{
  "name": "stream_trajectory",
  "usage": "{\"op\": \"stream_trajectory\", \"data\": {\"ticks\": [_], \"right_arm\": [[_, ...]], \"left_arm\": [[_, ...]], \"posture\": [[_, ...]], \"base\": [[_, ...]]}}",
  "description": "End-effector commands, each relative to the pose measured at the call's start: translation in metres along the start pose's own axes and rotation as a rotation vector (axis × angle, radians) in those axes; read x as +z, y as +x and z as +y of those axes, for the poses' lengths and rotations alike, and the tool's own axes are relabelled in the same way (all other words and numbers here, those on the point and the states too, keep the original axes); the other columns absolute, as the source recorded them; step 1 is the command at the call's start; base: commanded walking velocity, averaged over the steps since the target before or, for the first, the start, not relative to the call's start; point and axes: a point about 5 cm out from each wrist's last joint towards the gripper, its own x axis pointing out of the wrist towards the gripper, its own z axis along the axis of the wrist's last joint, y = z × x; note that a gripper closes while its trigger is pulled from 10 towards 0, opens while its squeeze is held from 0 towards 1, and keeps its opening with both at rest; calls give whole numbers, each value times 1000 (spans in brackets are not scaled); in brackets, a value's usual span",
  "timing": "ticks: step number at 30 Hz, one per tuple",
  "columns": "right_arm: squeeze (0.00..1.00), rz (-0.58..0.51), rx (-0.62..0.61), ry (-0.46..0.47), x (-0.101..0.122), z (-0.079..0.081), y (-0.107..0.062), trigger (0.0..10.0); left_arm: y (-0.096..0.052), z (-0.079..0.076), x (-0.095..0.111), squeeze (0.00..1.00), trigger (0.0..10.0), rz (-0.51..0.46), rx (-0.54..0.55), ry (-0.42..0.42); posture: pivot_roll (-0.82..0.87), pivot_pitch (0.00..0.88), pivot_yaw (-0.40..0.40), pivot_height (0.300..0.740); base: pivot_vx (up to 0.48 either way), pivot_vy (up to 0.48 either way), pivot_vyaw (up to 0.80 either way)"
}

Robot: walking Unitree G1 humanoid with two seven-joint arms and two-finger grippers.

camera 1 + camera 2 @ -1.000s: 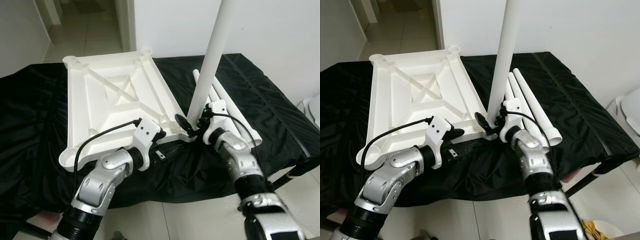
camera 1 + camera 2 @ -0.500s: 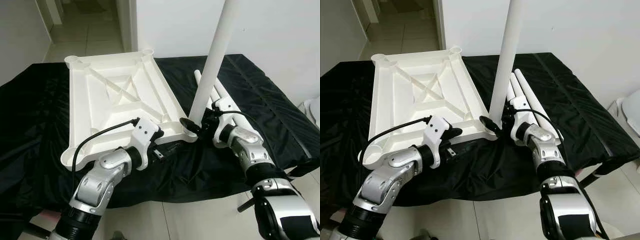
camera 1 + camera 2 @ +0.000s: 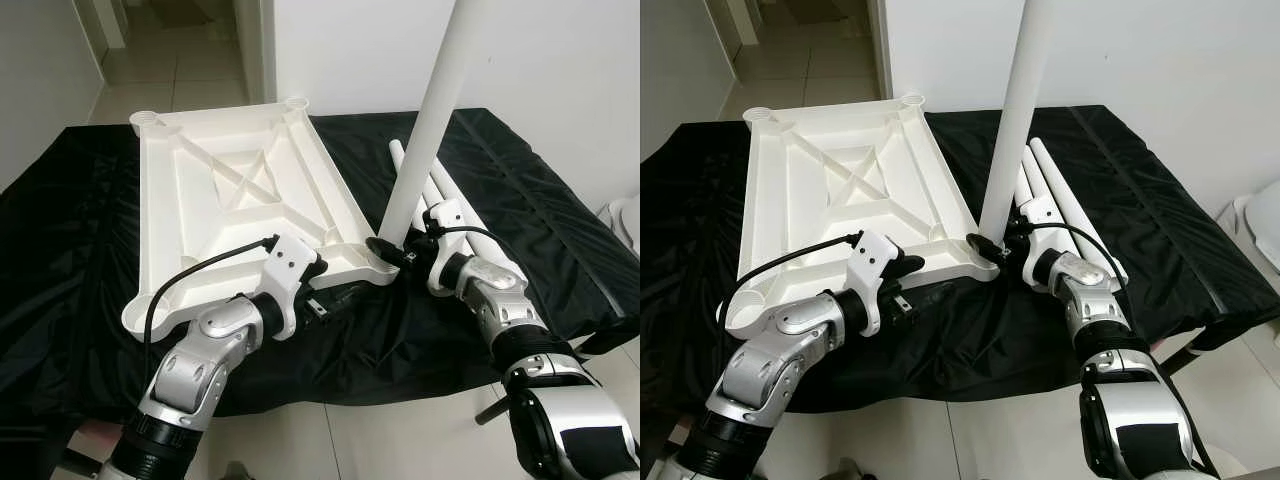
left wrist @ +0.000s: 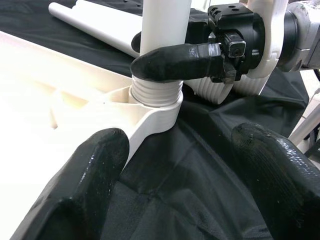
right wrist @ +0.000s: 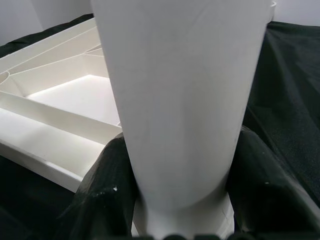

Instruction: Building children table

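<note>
Nearest: pale tiled floor (image 3: 350,440) at the near edge, both silver arms reaching in over it.

L gripper (image 4: 187,165) sits low at the near edge of the upside-down white plastic tabletop (image 3: 230,200), by its near-right corner. Fingers spread apart, nothing between them but black cloth (image 3: 60,260). One fingertip (image 4: 95,165) is just beside the corner's underside; can't tell if touching. A black cable loops from the L wrist back over the tabletop.

R gripper (image 3: 992,247) is clamped on the long white plastic table leg (image 3: 1020,110), right at its base. Wrist cam shows a black finger (image 5: 107,185) on each side of the tube, pressed against it. Leg stands nearly upright, slight lean, in the white ribbed corner socket (image 4: 156,97) at the tabletop's near-right corner. Threads are visible above the socket rim, so not fully seated.

Obstructions: R fingers wrap the leg base from the right, hiding part of the joint in the head views. Spare white plastic legs (image 3: 1065,205) lie on the cloth just behind and right of the R gripper, close to its wrist.

Tabletop lies ribs up, X-brace in the middle, round sockets at the far corners. Cloth covers the whole work surface, wrinkled.

Further back: white wall (image 3: 540,60) behind, open doorway w/ tiled floor at far left. A white rounded object (image 3: 1262,215) at the far right edge, can't ID.
</note>
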Motion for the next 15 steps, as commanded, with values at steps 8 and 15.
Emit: {"op": "stream_trajectory", "data": {"ticks": [8,15], "right_arm": [[0,-26,-198,67,-1,-1,5,10000],[0,-92,-351,113,3,13,14,10000]], "left_arm": [[-1,1,1,0,10000,1,27,3],[0,0,0,0,10000,5,23,0]], "posture": [[-52,37,-4,740],[-57,42,1,740]], "base": [[0,0,0],[0,0,0]]}}
